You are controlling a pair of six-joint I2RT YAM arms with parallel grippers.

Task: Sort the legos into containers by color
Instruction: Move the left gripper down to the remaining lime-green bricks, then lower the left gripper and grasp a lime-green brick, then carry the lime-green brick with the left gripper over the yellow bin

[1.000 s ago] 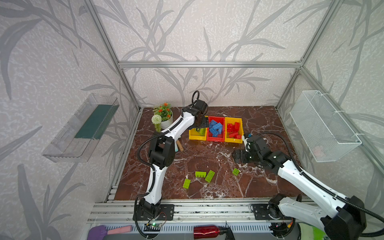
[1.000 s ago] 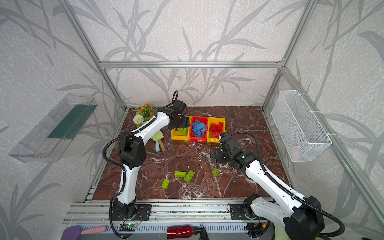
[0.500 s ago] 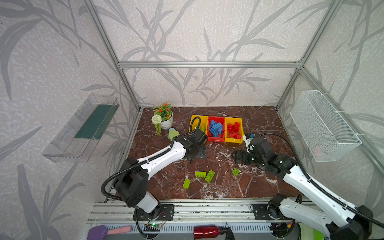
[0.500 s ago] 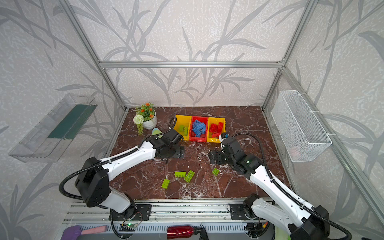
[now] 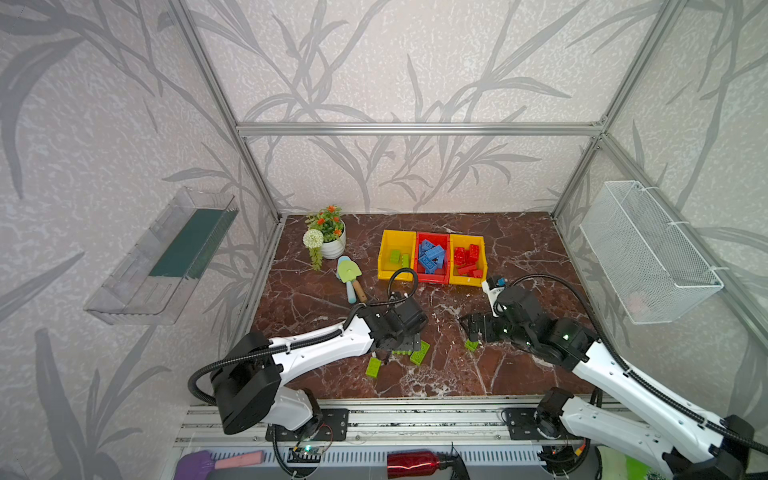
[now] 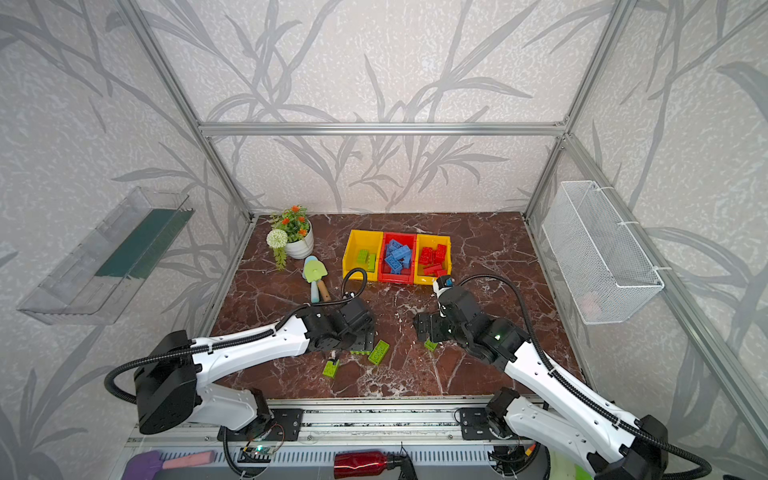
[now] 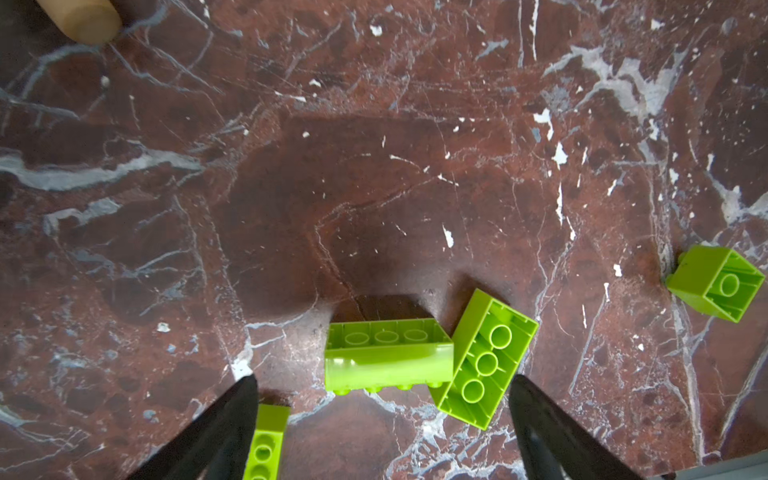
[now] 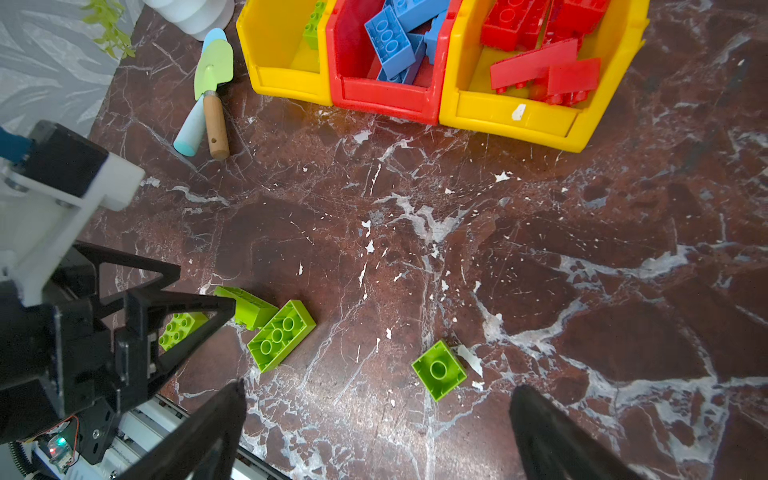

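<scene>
I see the left gripper (image 7: pixel 382 380) hanging low over the marble tabletop (image 7: pixel 415 124), its jaws spread wide with nothing in them. Just ahead of the fingertips, a lime green brick tipped on its side (image 7: pixel 388 357) lies across the gap, and neither finger touches it. An upturned green brick (image 7: pixel 484 359) touches one end of it, close to one finger. A studs-up green brick (image 7: pixel 266 440) sits tight beside the other finger and is partly hidden by it.

The right gripper (image 8: pixel 377 388) hovers close by, its jaws just as wide and just as empty. A small square green brick (image 8: pixel 438 369), hollow side up, lies on the marble in line with the gap. It is a little ahead of the tips and clear of both fingers.

Toward the back of the table stand three joined bins. The left yellow bin (image 8: pixel 286 85) holds green bricks (image 5: pixel 397 257). The red bin (image 8: pixel 386 99) in the middle holds blue bricks (image 8: pixel 388 39). The right yellow bin (image 8: pixel 511 118) holds red bricks (image 8: pixel 515 20). The four loose green bricks all lie nearer the front, well apart from the bins.
</scene>
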